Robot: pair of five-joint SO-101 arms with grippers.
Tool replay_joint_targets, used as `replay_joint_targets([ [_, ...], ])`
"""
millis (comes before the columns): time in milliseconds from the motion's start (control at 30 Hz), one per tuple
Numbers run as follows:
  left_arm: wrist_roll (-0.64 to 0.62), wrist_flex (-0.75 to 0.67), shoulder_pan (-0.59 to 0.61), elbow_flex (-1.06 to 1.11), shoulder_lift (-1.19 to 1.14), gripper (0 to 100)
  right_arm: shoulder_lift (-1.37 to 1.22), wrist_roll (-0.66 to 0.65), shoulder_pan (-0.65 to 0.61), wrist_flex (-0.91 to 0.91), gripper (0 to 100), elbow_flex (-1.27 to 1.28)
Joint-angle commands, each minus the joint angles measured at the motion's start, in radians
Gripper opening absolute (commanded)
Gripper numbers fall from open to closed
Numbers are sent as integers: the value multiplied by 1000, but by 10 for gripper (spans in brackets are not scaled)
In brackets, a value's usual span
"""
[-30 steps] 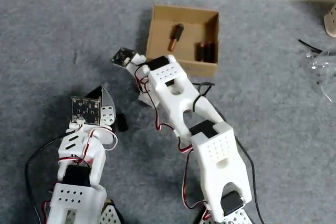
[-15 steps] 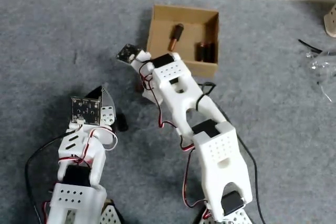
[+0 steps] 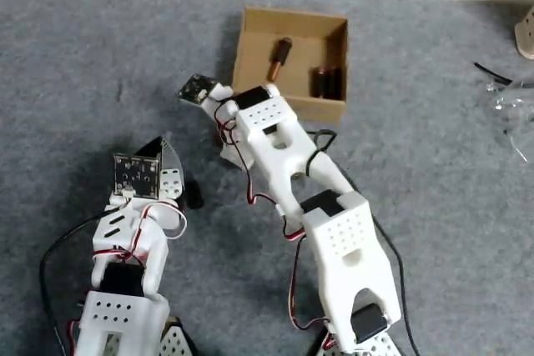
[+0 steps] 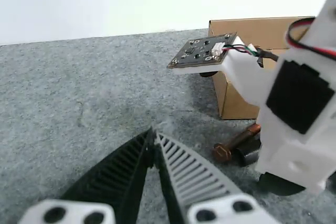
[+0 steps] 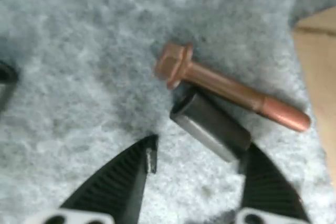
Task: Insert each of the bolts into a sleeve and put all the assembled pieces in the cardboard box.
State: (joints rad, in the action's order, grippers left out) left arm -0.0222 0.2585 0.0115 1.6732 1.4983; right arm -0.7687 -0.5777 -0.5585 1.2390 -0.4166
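Observation:
In the right wrist view, a copper bolt (image 5: 231, 90) lies on the grey carpet with a dark sleeve (image 5: 210, 124) beside it. My right gripper (image 5: 202, 169) is open just above them, and the sleeve's end sits between the fingertips, close to one finger (image 5: 262, 179). The left wrist view shows the same bolt (image 4: 236, 141) and sleeve (image 4: 248, 156) under the right arm, in front of the cardboard box (image 4: 247, 85). My left gripper (image 4: 153, 142) is shut and empty, at the front left of the table (image 3: 165, 143). The box (image 3: 246, 52) holds an assembled bolt (image 3: 279, 57) and a dark piece (image 3: 327, 82).
A small black object (image 3: 193, 195) lies beside the left gripper. The right arm (image 3: 275, 135) stretches across the middle towards the box. Clear plastic and wires (image 3: 505, 97) lie at the far right, with a pale object (image 3: 526, 32) at the edge.
The right arm's wrist swung slightly towards the box and came back to where it was. The left arm has not moved.

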Motion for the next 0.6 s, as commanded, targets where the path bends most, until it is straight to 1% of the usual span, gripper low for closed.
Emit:
replay_joint_targets([
  [0, 8, -20, 10, -21, -1, 7, 4, 9, 50, -5, 279, -18],
  [167, 8, -20, 10, -21, -1, 7, 2, 9, 51, -5, 279, -76],
  [567, 8, -21, 8, -21, -1, 7, -2, 15, 45, -12, 279, -74],
])
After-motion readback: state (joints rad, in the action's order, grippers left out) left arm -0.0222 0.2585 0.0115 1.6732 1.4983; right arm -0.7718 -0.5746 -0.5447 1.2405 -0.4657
